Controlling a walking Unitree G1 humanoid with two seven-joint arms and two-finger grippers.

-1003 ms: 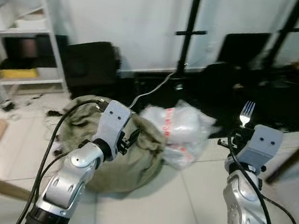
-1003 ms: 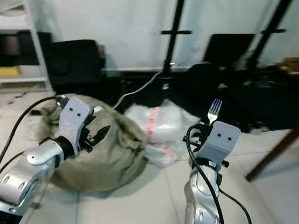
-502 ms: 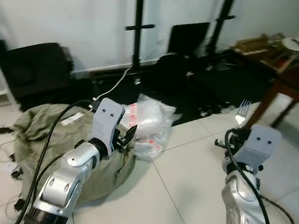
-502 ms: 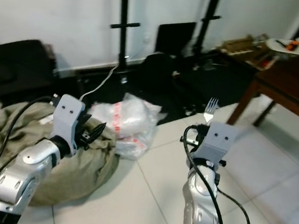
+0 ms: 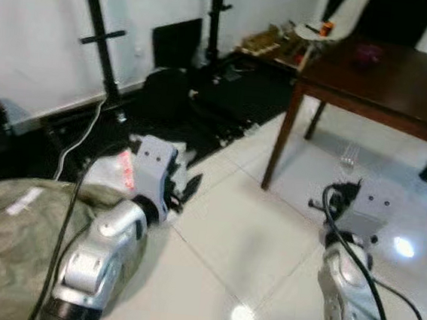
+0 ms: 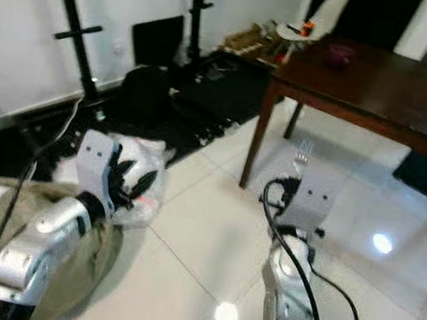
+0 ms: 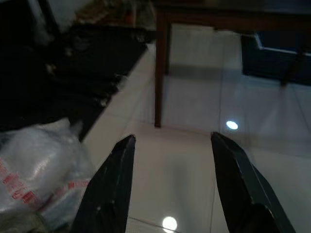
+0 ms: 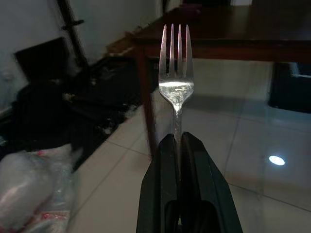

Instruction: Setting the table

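A silver fork [image 8: 176, 77] stands upright, tines up, with my right gripper [image 8: 177, 141] shut on its handle. In the eye views the fork [image 5: 348, 154] rises above my right wrist, held over the white tiled floor. The dark wooden table [image 5: 388, 78] stands ahead to the right, its near leg [image 5: 279, 140] a short way beyond the fork. My left gripper [image 7: 171, 145] is open with nothing between its fingers, raised on the left [image 5: 185, 184] over the floor.
A green-grey sack [image 5: 10, 224] and a white plastic bag [image 7: 34, 170] lie on the floor at the left. Black stands [image 5: 97, 31] and dark gear line the white wall behind. A small dark object [image 5: 367, 54] sits on the table, and a white chair stands behind it.
The whole view has swung to the right: the table has come into view ahead and the sack has slid off to the left. Both arms keep their pose; the fork stays gripped.
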